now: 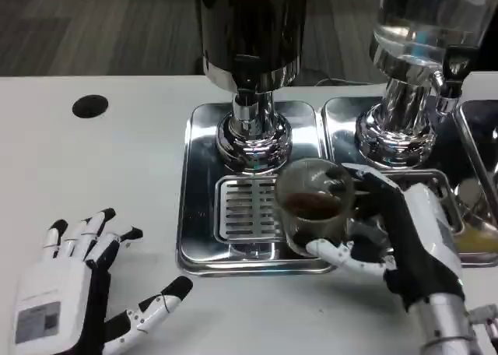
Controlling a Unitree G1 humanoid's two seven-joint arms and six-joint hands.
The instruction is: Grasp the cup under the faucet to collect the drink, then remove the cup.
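A dark drink dispenser (250, 51) stands on a chrome drip tray (204, 191) on the white table (93, 176). The right hand (405, 242) wraps its fingers around a clear cup (313, 207) holding brown drink, at the right edge of the tray's grate. The left hand (74, 293) hovers above the table, fingers spread and holding nothing, well apart from the cup.

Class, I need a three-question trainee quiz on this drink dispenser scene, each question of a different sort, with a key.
1. True or false: the right hand holds the cup.
2. Where is the left hand? A) on the drip tray B) above the white table C) on the dispenser
3. Fill in: the drink in the cup looks ____ in colour.

Key: 1 true. 2 B, above the white table, fingers apart, holding nothing. 3 brown; the cup is held at the right edge of the drip tray grille.
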